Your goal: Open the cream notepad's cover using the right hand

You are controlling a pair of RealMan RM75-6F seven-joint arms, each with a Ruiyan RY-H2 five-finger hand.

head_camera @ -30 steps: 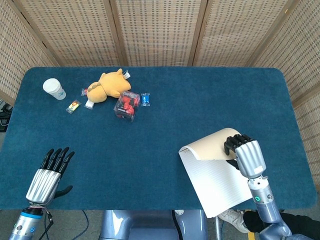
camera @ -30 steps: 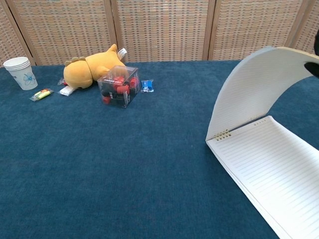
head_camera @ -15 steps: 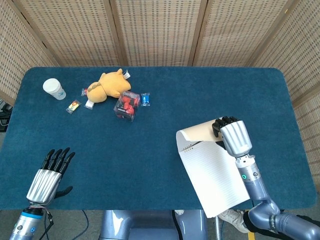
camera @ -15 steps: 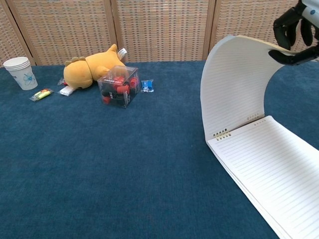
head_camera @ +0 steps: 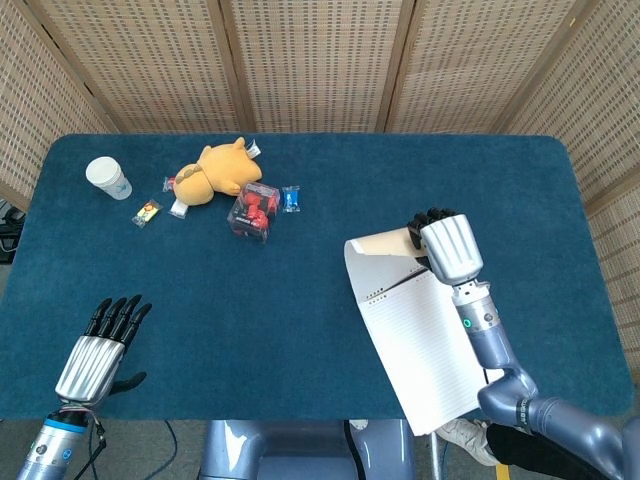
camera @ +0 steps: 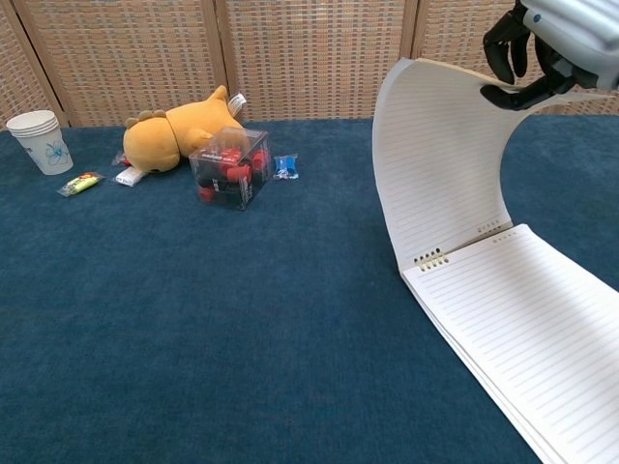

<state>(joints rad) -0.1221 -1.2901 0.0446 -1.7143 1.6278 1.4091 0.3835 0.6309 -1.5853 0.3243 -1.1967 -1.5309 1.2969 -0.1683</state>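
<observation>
R hand (head_camera: 445, 247) pinches the free edge of the notepad (camera: 522, 329) cover (camera: 435, 164), lifted and curled up over the spiral edge; lined pages exposed, pad lies at desk (head_camera: 330, 330) front-right w/ its near corner past the desk edge. L hand (head_camera: 95, 352) at front-left, holding nothing, fingers straight & slightly apart. Far-left on desk: cup (head_camera: 108, 178), plush (head_camera: 215, 170), clear box (head_camera: 254, 211) w/ red bits, a few small packets nearby.
</observation>
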